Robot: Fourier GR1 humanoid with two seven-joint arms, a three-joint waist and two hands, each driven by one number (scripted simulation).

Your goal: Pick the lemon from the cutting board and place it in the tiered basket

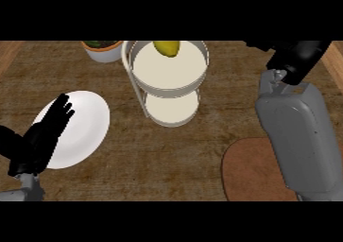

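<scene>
The yellow lemon (167, 47) lies in the upper tier of the white tiered basket (140, 71), at its far rim. The basket's lower tier (172, 111) shows below it, with nothing in it. My right forearm reaches up the right side, and my right hand (298, 57) is to the right of the basket, apart from the lemon and partly cut off by the view's top edge. The brown cutting board (251, 170) lies at the lower right, partly under that forearm. My left hand (40, 138) rests open at the left, fingers up.
A white plate (87, 123) lies at the left, partly behind my left hand. A white pot with a green plant (103, 50) stands at the back, left of the basket. Wooden counter strips run along both sides.
</scene>
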